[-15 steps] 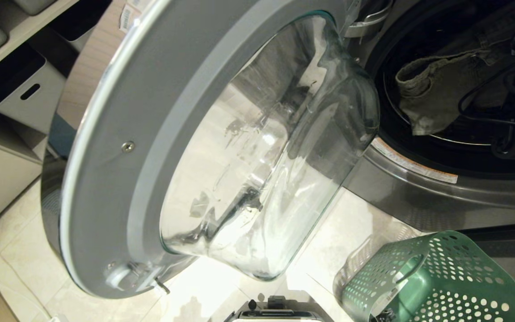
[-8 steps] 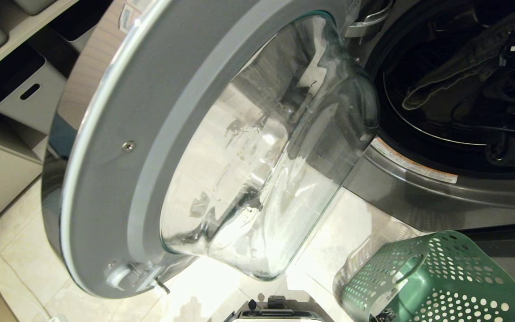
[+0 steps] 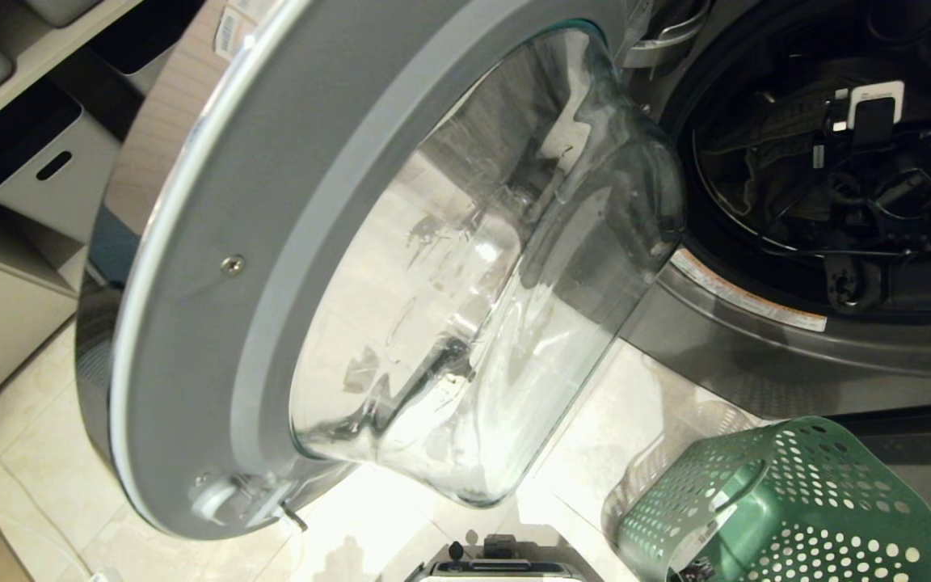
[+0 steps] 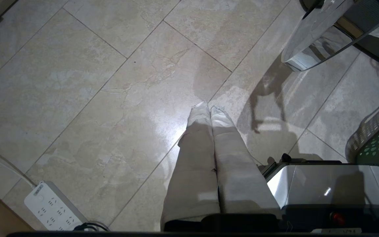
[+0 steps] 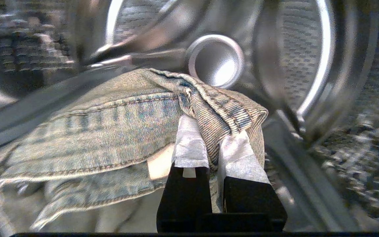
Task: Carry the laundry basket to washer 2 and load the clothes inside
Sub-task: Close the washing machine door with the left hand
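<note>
My right gripper point(image 5: 213, 144) is pinched tight on the clothes point(image 5: 117, 125), with a fold of the cloth squeezed between my two white fingers point(image 5: 189, 144). The clothes and my right gripper are now deep inside washer 2 point(image 3: 756, 339), with the shiny drum point(image 5: 308, 59) all around them. A second ago the clothes hung right at the mouth of washer 2, where my head could see them well. Now they have gone farther in and my head sees mostly my dark right arm point(image 3: 861, 153) in the hole. I think the clothes are far enough in, so letting go comes next. The door point(image 3: 271, 267) of washer 2 stands wide open. The laundry basket point(image 3: 789, 501) sits on the floor just in front of washer 2. My left gripper point(image 4: 209, 110) is closed on nothing, pointing at the floor point(image 4: 77, 82) near the door of washer 2.
</note>
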{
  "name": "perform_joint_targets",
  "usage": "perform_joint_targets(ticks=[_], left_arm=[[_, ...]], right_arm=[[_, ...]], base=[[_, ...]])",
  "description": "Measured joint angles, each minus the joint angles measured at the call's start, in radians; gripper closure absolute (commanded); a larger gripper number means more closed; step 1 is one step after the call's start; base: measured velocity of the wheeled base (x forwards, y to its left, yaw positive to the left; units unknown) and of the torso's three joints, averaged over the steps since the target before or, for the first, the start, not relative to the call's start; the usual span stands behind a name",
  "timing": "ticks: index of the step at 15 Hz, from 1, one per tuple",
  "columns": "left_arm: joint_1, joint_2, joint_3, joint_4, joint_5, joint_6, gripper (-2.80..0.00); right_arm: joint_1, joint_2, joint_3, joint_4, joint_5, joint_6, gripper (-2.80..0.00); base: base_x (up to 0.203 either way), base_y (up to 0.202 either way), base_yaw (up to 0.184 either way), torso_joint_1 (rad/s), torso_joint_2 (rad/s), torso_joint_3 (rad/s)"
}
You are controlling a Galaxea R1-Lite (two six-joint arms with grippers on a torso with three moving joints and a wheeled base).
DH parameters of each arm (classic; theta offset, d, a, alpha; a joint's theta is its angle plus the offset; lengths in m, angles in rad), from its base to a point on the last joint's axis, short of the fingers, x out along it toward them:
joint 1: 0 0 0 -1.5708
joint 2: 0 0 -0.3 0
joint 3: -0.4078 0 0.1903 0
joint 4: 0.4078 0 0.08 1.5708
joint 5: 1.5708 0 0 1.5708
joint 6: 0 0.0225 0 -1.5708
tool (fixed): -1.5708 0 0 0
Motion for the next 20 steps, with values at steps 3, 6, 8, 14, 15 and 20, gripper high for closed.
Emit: perform_joint_targets(ticks=[3, 6, 8, 14, 15, 20], left_arm=[[0.000, 0.000, 0.000, 0.000, 0.000, 0.000, 0.00], [0.000, 0.000, 0.000, 0.000, 0.000, 0.000, 0.00], [0.000, 0.000, 0.000, 0.000, 0.000, 0.000, 0.00], [0.000, 0.000, 0.000, 0.000, 0.000, 0.000, 0.00], [0.000, 0.000, 0.000, 0.000, 0.000, 0.000, 0.00], [0.000, 0.000, 0.000, 0.000, 0.000, 0.000, 0.00]], right_arm=[[0.001, 0.010, -0.026, 0.008, 0.002, -0.005, 0.00], [0.001, 0.016, -0.051, 0.030, 0.004, -0.006, 0.00], [-0.002, 0.017, -0.066, 0.055, 0.011, -0.003, -2.80], [-0.001, 0.024, -0.076, 0.055, 0.023, -0.001, -2.80], [0.000, 0.025, -0.071, 0.056, 0.023, -0.001, -2.80], [0.000, 0.015, -0.034, 0.082, 0.027, 0.072, -2.80]], base=[[0.000, 0.000, 0.000, 0.000, 0.00, 0.000], [0.000, 0.000, 0.000, 0.000, 0.00, 0.000], [0.000, 0.000, 0.000, 0.000, 0.00, 0.000], [0.000, 0.000, 0.000, 0.000, 0.00, 0.000], [0.000, 0.000, 0.000, 0.000, 0.00, 0.000], [0.000, 0.000, 0.000, 0.000, 0.00, 0.000]])
